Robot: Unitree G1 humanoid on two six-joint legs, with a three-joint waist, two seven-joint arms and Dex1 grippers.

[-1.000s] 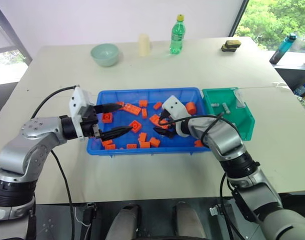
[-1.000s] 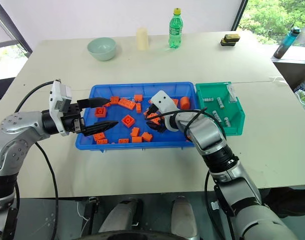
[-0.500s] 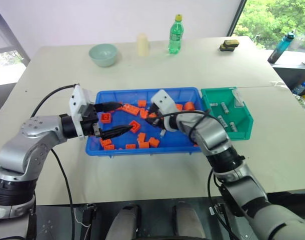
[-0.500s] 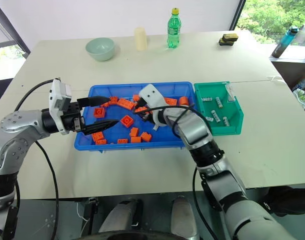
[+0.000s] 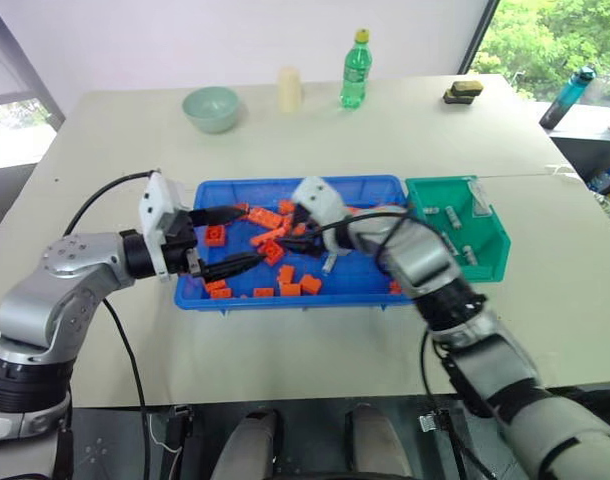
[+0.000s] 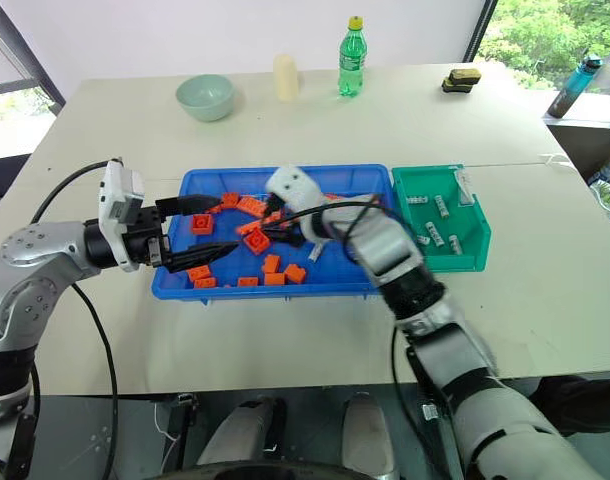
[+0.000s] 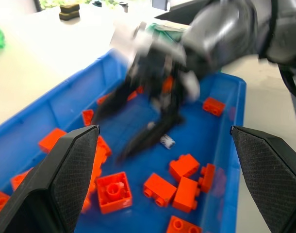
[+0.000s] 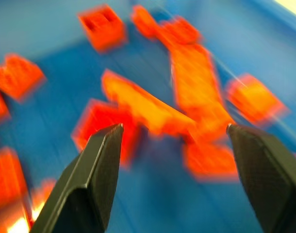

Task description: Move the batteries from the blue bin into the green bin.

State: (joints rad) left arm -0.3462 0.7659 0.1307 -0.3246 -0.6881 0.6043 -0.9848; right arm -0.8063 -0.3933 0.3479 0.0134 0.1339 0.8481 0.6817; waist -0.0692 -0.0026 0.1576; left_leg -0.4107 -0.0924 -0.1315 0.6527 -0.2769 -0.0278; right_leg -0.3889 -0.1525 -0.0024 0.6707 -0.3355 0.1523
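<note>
Batteries (image 6: 431, 205) lie in green bin (image 6: 472, 252) — long axes seemingly mixed.

Bright-blue bin (image 5: 380, 285) holds orange bricks (image 5: 286, 289); a teal-green bin (image 5: 490, 255) holds silvery-grey batteries (image 5: 451, 213); the worktop (image 5: 285, 140) is beige.

Silvery batteries (image 5: 450, 216) lie in green bin (image 5: 490, 262).

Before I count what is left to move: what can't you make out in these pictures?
- Blue bin: the right gripper and its arm cover the middle and right end in the eye views, so batteries there are uncountable; one battery shows in the left wrist view.
- Green bin: batteries too small to count.
- Right wrist view: orange bricks blurred.
</note>
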